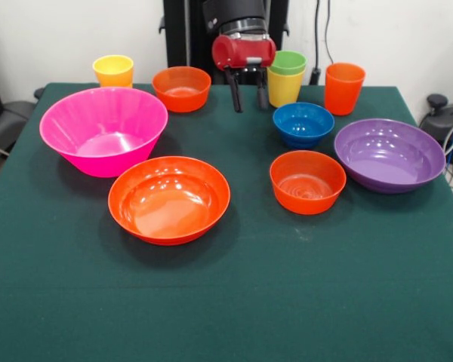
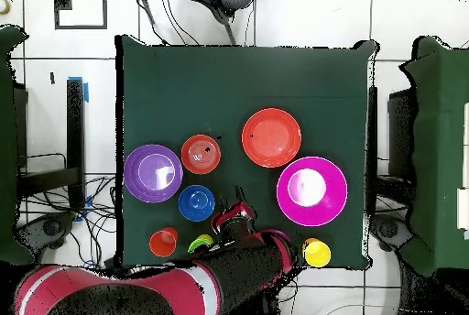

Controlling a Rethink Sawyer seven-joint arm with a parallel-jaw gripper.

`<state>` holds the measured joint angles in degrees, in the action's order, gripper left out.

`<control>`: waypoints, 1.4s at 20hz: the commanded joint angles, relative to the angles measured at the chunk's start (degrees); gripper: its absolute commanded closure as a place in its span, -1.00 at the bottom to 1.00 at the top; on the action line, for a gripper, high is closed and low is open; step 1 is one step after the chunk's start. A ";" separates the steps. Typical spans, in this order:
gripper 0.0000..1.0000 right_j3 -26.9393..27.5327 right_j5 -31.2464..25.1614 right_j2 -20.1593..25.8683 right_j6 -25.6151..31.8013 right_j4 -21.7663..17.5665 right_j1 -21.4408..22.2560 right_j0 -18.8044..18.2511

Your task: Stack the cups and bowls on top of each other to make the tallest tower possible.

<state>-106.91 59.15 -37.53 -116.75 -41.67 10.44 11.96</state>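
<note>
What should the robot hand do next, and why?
Probably lower the gripper toward the blue bowl beside it. Nothing is stacked except a green cup sitting in a yellow cup, the fingers hang open and empty, and the blue bowl is the nearest piece.

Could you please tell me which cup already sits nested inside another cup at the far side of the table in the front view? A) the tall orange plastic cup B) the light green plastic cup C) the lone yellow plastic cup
B: the light green plastic cup sits inside a yellow plastic cup, while the tall orange plastic cup stands alone.
</note>
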 commanded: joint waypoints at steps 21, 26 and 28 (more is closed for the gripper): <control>-1.00 0.94 -6.12 13.91 -7.62 -5.24 -2.95 -0.32; -1.00 0.30 -3.49 14.91 -6.33 -3.71 -3.50 -1.06; -1.00 0.21 -2.97 15.03 -5.20 -2.55 -4.14 -1.04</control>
<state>-107.97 59.14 -31.93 -116.75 -46.17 9.13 11.75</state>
